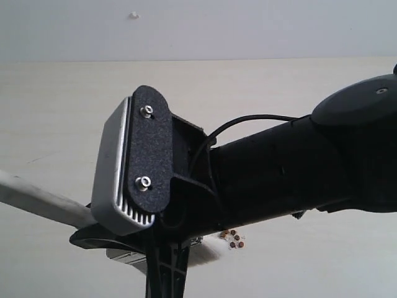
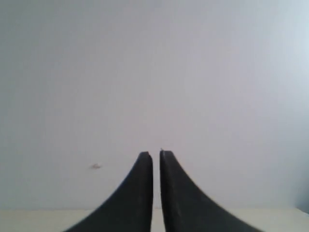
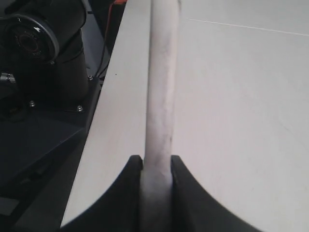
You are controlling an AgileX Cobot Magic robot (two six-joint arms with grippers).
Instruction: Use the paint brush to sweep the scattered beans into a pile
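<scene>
My right gripper [image 3: 156,162] is shut on the pale handle of the paint brush [image 3: 161,87]. In the exterior view the handle [image 1: 37,198] sticks out to the left from under the arm. The silver ferrule [image 1: 124,256] and off-white bristles [image 1: 208,248] show low in that view, well above the table. A few reddish-brown beans [image 1: 233,239] appear right beside the bristle tips; the arm hides any others. My left gripper [image 2: 156,154] is shut with nothing between its fingers. It faces a bare wall and does not appear in the exterior view.
The right arm and its wrist camera [image 1: 133,167] fill about a third of the exterior view. The pale table [image 3: 241,121] ends at an edge beside the handle, with a black robot base [image 3: 43,63] beyond it. A wall [image 1: 198,28] stands behind the table.
</scene>
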